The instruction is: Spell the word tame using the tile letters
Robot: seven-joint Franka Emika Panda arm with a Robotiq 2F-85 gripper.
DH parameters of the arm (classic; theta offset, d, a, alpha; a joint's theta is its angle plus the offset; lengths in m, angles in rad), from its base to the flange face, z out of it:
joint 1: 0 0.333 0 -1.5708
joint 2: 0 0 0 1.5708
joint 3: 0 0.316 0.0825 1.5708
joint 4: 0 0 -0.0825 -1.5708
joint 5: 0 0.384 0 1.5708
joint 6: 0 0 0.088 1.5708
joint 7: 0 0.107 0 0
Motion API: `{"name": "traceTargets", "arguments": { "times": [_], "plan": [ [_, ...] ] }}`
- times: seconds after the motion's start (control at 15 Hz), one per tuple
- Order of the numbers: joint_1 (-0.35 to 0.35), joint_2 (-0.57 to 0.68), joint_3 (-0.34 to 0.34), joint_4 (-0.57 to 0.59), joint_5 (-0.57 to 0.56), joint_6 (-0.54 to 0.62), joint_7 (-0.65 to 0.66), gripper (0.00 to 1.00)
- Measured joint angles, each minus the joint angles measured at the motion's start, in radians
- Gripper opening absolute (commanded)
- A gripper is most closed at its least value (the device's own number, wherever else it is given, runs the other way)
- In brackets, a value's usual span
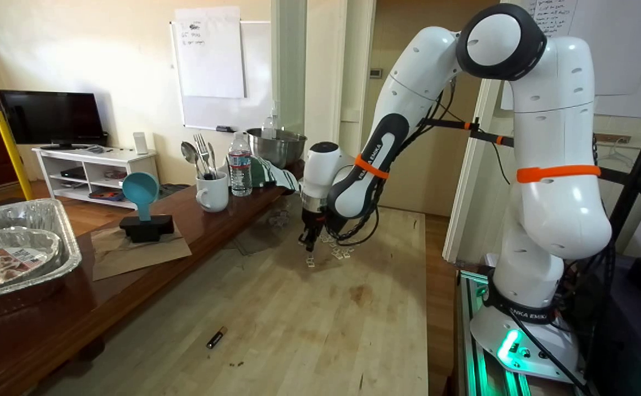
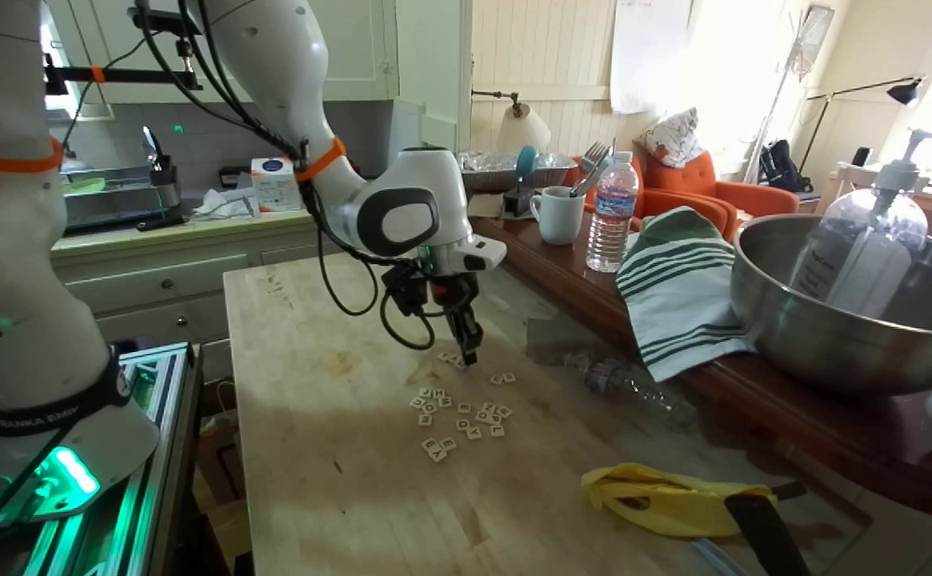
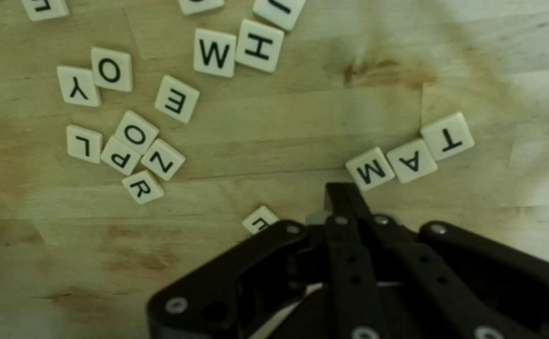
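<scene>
Wooden tabletop (image 3: 265, 127): M tile (image 3: 370, 168) and part-hidden E tile (image 3: 259, 219) flank closed end effector (image 3: 345, 189).

White arm (image 1: 554, 104), base (image 1: 526, 302) w/ its light (image 1: 510, 345) glowing green; upper link (image 1: 554, 135) approx. vert., up to the elbow (image 1: 496, 41), which is the high pt. in an exterior view. Forearm (image 1: 408, 88) slants down fr. there to the wrist (image 1: 326, 170), well below elbow ht. Wrist's bent so the gripper (image 2: 470, 357) pts. approx. straight down in both exterior views. In wrist view it juts up fr. the bottom edge, R of ctr.: fingers (image 3: 338, 202) tight tog., side by side, tips meeting; outer linkages (image 3: 236, 268) on both sides angle in twd. them. Gripper & linkages dk., w/ pale bolt heads (image 3: 176, 305) showing along fingers & linkages.
</scene>
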Motion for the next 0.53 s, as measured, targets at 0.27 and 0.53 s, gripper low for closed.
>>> {"name": "traceTargets", "arguments": {
  "times": [0.27, 0.53],
  "plan": [
    [0.006, -0.047, -0.017, -0.004, -0.024, -0.002, 0.002, 0.00],
    [-0.004, -0.074, -0.031, -0.010, -0.050, -0.025, 0.002, 0.00]
  ]
}}
